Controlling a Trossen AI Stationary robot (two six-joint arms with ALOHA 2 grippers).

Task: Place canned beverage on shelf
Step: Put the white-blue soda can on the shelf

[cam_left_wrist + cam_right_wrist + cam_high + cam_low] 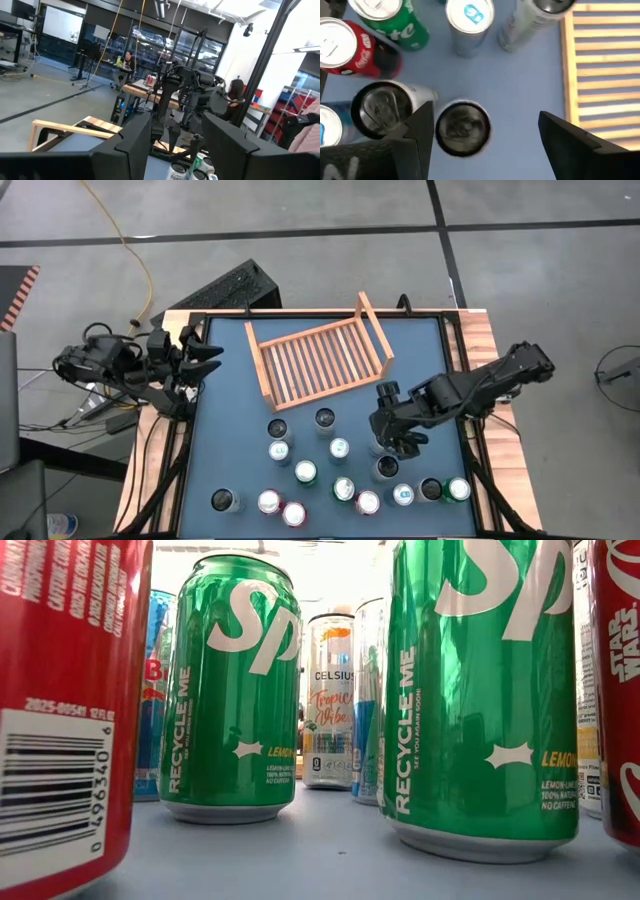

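On blue table mat (pixel 230 380), we see right gripper (pixel 485 125) released, directly above upright dark-topped silver can (pixel 462 127).

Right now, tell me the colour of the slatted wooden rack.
Light brown, clearest in the high view.

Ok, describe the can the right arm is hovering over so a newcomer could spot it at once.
Start at the wooden shelf at the far side of the blue table, then go to the right end effector, which hangs open on the shelf's near right. Directly below it stands a can. Its top is dark, unlike the blue-tabbed can nearby.
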